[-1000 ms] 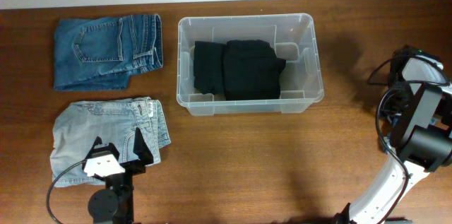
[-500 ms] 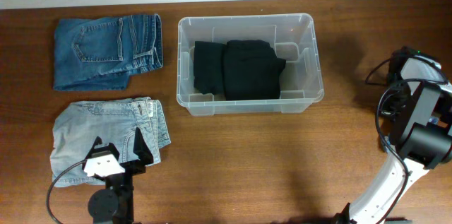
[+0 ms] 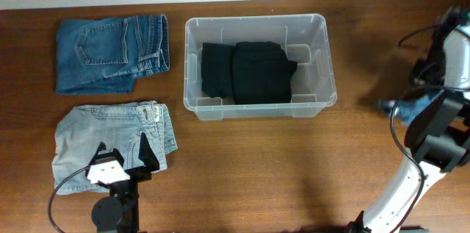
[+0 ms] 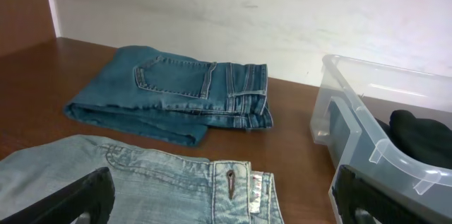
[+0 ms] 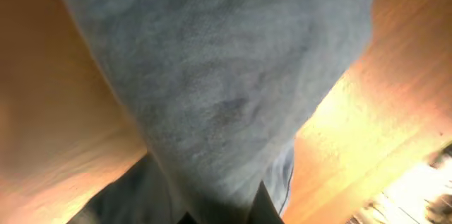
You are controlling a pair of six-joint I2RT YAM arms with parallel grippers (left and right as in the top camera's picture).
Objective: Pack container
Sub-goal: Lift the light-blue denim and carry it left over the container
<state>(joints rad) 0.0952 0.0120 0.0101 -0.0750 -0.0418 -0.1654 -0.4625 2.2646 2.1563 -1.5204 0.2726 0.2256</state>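
The clear plastic container (image 3: 257, 23) stands at the table's back centre, and its near wall (image 4: 353, 136) shows in the left wrist view. Folded black garments (image 3: 250, 71) lie inside it. My left gripper (image 3: 123, 153) (image 4: 226, 206) stands open, well above the folded light-blue jeans (image 3: 81, 141) (image 4: 141, 178), with the waistband beyond its fingers. My right gripper (image 5: 224, 206) is shut on a grey-blue garment (image 5: 219, 75) that fills its view. In the overhead view that garment is a blurred blue patch (image 3: 404, 106) beside the right arm.
Folded dark-blue jeans (image 3: 110, 53) (image 4: 176, 93) lie at the back left, beyond the light pair. The right arm (image 3: 440, 134) rises along the table's right edge with cables near it. A pale wall (image 4: 247, 12) runs behind the table.
The right arm has swung up and back toward the far right corner, and a blurred blue garment now shows beside it. The left arm, jeans and container have not moved.
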